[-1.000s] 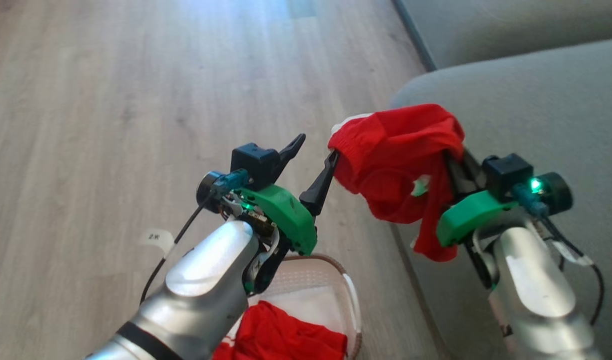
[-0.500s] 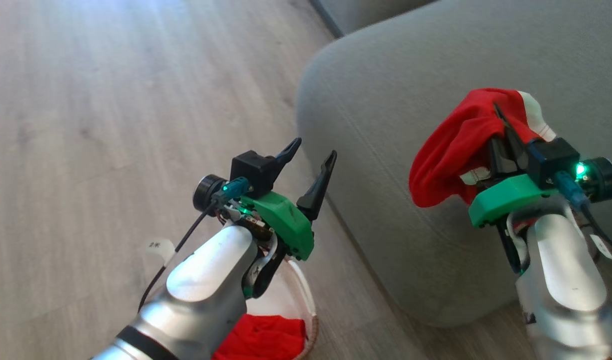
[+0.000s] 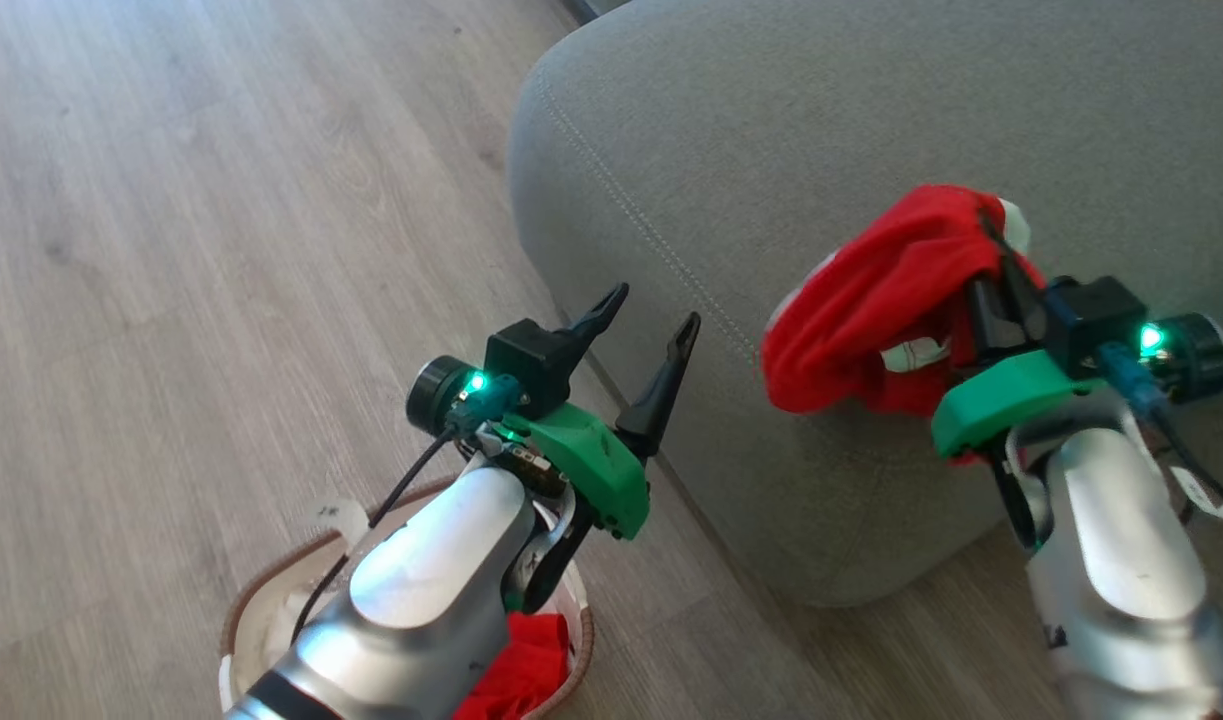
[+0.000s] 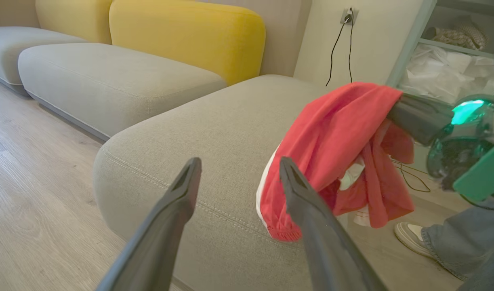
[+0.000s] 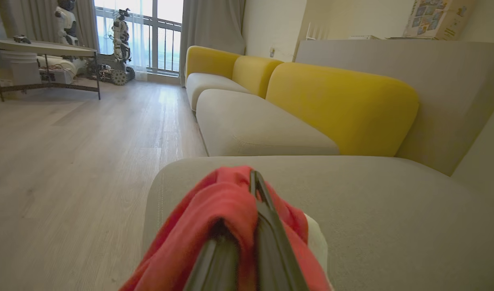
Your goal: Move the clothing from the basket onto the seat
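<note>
Wood floor (image 3: 171, 250): pale planks, which we see running past a low table (image 5: 40, 48) toward a bright window.
Seat (image 3: 771, 130): grey-green fabric, rounded edge, stitched seam; yellow backrests (image 5: 339, 105) stand behind the neighbouring cushions.
Clothing (image 3: 871, 300): thin, bright red with white trim, bunched over the seat's near edge; we cannot tell whether it touches.
Right jaws: clenched on the clothing.
Left jaws: released, holding nothing, at the seat's edge.
Basket: on the floor beside the seat, more red fabric (image 3: 526, 655) inside.

Basket (image 3: 269, 577) partly behind left forearm (image 3: 433, 580)
</note>
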